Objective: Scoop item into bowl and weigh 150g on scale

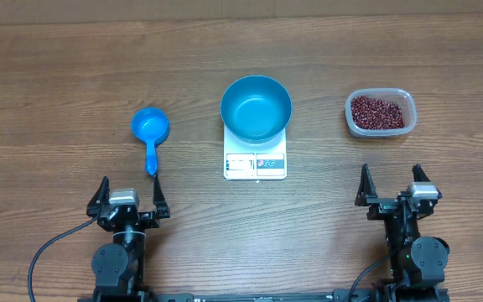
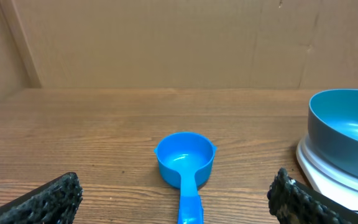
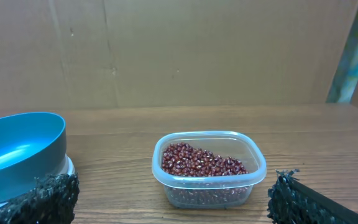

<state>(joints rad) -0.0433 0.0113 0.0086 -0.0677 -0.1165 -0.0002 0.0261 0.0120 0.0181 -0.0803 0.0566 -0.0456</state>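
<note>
The scoop (image 1: 150, 132) lies just ahead of the left gripper (image 1: 129, 184), handle pointing back toward it. That gripper and the right gripper (image 1: 391, 174) both gape wide, empty. The beans (image 1: 379, 111) sit in the tub (image 1: 350, 107) ahead of the right one, the bowl (image 1: 256, 113) atop the scale (image 1: 256, 164)

A brown wood-grain surface (image 1: 57, 75) fills nearly the whole overhead frame. Its grain runs left to right, with darker streaks and a few knots. Along the top edge shows a thin band of paler tan wall (image 1: 241, 7). In both wrist views this wall rises behind the surface as plain flat panels, with faint upright seams and a slanted joint at the upper left of the left wrist view. A greenish strip (image 3: 353, 56) leans at the upper right of the right wrist view. The light is soft and even.
</note>
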